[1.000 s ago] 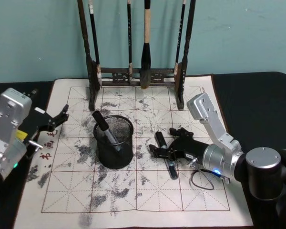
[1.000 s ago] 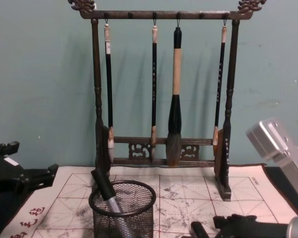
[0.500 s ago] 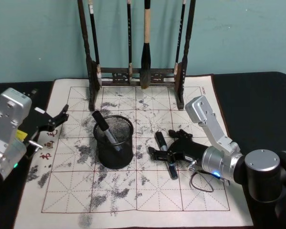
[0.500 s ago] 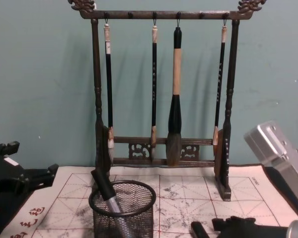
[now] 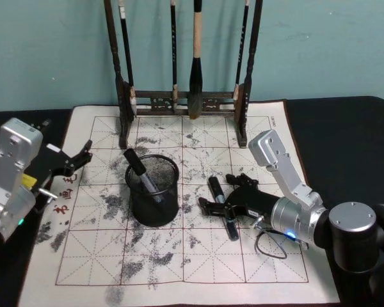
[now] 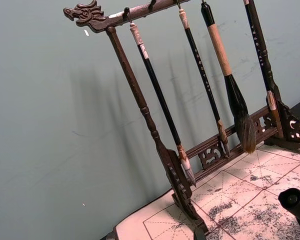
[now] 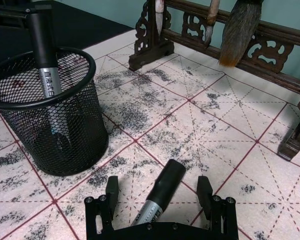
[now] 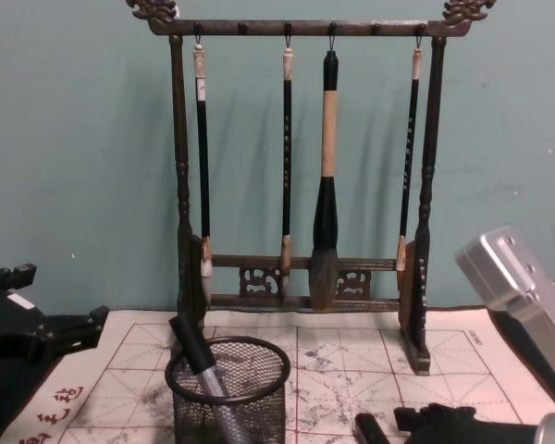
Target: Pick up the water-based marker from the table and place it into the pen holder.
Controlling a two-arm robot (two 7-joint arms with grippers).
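Your right hand [image 5: 221, 194] sits low over the gridded mat [image 5: 147, 268], just right of the holder [image 5: 152, 210]. It is spread wide. In the right wrist view its fingers [image 7: 110, 192] stand one on each side of the marker [image 7: 162, 187], with a clear gap on both sides, so you are gripping nothing. You cannot tell from these views whether the fingertips touch the mat.

The marker lies flat on the mat between the holder and your right arm. It is near the holder but apart from it. Its black cap points toward the rack [image 5: 185, 99], and its grey barrel runs back under the hand.

The holder stands upright on the mat, in front of the rack's left post. A second marker [image 5: 141, 169] leans inside it, with its cap sticking up past the rim on the rear left.

Your left hand [image 5: 69, 160] hangs at the mat's left edge, well to the left of the holder. It is empty and, as far as the head and chest views show, it seems spread open.

Four brushes [image 8: 326, 185] hang on the rack at the far edge of the mat. The mat is blotched with ink and lies on the black surface [image 5: 345, 128].
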